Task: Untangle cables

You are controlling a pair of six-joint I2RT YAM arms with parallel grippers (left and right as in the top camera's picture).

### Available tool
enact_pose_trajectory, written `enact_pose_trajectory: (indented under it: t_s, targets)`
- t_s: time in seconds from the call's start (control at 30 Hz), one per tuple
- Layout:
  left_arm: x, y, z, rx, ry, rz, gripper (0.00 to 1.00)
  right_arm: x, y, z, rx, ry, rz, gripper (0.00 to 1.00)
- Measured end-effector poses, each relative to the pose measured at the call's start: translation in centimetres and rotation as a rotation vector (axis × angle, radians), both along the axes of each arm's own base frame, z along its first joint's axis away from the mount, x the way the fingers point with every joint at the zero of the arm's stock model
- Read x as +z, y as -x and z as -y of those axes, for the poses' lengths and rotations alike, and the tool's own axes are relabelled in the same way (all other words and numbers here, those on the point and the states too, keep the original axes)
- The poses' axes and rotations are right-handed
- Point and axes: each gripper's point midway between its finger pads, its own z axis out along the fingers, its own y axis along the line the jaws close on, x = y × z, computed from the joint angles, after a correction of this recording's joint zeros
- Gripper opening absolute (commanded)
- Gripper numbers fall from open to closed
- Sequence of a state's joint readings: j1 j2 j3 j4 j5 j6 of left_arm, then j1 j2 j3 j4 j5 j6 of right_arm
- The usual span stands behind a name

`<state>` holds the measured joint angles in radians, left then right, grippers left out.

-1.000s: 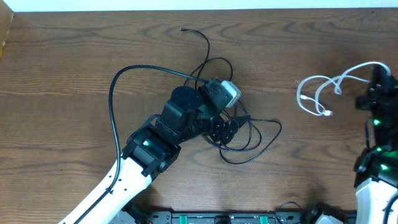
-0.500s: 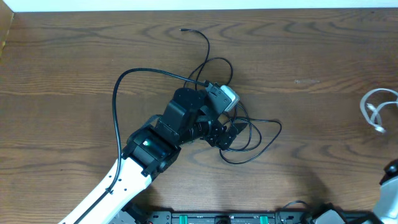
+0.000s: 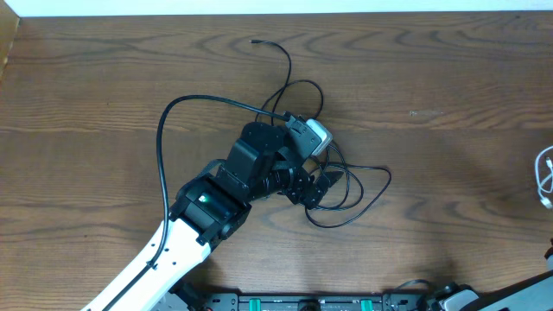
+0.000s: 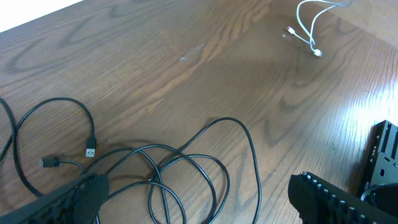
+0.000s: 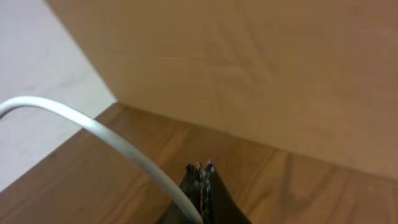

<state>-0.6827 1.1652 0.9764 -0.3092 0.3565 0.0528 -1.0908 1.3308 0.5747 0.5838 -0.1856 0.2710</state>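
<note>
The thin black cable (image 3: 384,177) lies in loose loops at mid-table, one plug end far up (image 3: 253,41). My left gripper (image 3: 318,186) is open high above these loops. In the left wrist view the loops (image 4: 251,149) lie between its two fingers (image 4: 199,199), which do not touch them. The white cable (image 3: 545,177) shows only at the far right edge, apart from the black one, and small at the top of the left wrist view (image 4: 306,28). My right gripper (image 5: 202,169) is shut, with the white cable (image 5: 106,134) running out from its fingers.
The left arm's thicker black cable (image 3: 160,147) arcs over the table's left half. A black rail with green lights (image 3: 302,302) runs along the front edge. A light wooden panel (image 5: 261,68) stands close in front of the right gripper.
The right arm has pulled the white cable to the right, from near the table's right side to the frame's edge, and its gripper has left the overhead view. The left gripper has barely moved.
</note>
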Motion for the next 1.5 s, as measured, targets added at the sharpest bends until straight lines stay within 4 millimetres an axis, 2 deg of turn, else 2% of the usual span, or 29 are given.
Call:
enact_pose_trajectory:
  t_s: [0.17,0.27,0.5,0.6,0.67,0.7,0.9,1.13,1.27,1.33,1.43,1.5]
  targets:
    - [0.0,0.0,0.0,0.000,-0.001,-0.001,0.96,2.1,0.5,1.0,-0.030,0.088,0.048,0.01]
    - [0.0,0.0,0.0,0.000,-0.001,-0.002,0.97,3.2,1.5,1.7,-0.072,0.130,0.066,0.01]
    - [0.0,0.0,0.0,0.000,-0.002,-0.002,0.97,4.6,4.8,3.6,-0.214,0.194,0.088,0.01]
    - [0.0,0.0,0.0,0.000,-0.001,-0.001,0.97,4.0,5.2,4.5,-0.235,0.203,0.090,0.01]
    - [0.0,0.0,0.0,0.000,-0.001,-0.002,0.97,2.9,4.7,5.3,-0.222,0.181,0.080,0.01]
    - [-0.1,0.0,0.0,0.000,-0.002,-0.002,0.97,1.9,4.1,5.9,-0.200,0.159,0.070,0.01]
    - [0.0,0.0,0.0,0.000,-0.001,-0.002,0.97,-0.9,0.5,8.9,-0.072,0.048,0.039,0.01]
    - [0.0,0.0,0.0,0.000,-0.001,-0.001,0.97,-1.0,-2.1,11.5,-0.003,-0.023,-0.011,0.01]
    - [0.0,0.0,0.0,0.000,-0.001,-0.002,0.97,-1.3,-2.8,12.0,0.021,-0.041,-0.044,0.01]
    - [0.0,0.0,0.0,0.000,-0.001,-0.002,0.97,-2.1,-2.8,12.0,0.027,-0.061,-0.057,0.09]
    - [-0.1,0.0,0.0,0.000,-0.002,-0.002,0.97,-3.4,-2.9,11.9,0.033,-0.094,-0.079,0.38]
    - [0.0,0.0,0.0,0.001,-0.001,-0.002,0.97,-4.2,-2.9,11.8,0.038,-0.112,-0.093,0.52]
